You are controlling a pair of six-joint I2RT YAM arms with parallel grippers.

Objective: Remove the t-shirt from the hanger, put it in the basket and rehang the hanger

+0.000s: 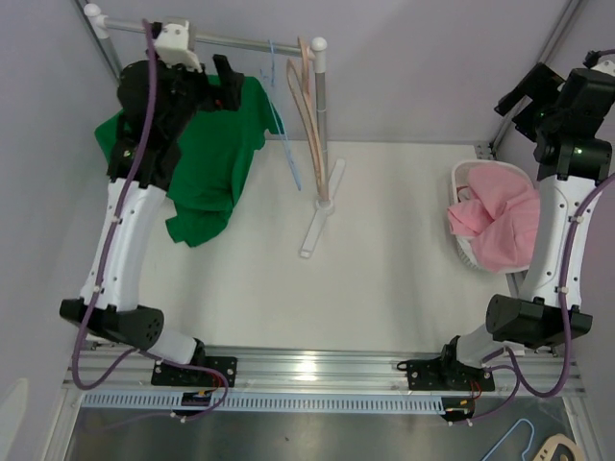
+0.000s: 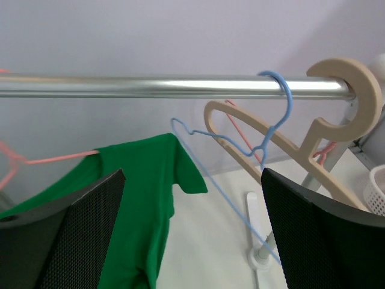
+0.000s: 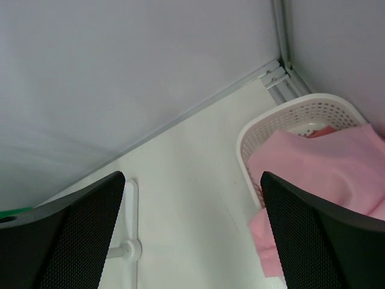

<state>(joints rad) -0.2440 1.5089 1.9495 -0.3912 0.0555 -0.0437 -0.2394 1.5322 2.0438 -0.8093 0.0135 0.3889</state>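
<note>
A green t-shirt (image 1: 216,163) hangs on a pink hanger (image 2: 60,158) from the steel rail (image 1: 240,41) above the desk (image 1: 384,269). The left hand (image 1: 229,84), fingers apart, is raised just beside it. The right hand (image 1: 524,93), also spread, hovers over a white basket (image 1: 461,178) of pink cloth (image 1: 500,221). 3 bare hangers sit farther along the rail.

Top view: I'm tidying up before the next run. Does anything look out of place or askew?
Yes. The pink cloth spills over the rim of the white basket, and the green t-shirt looks slanted on its pink hanger, one sleeve sticking out.
</note>
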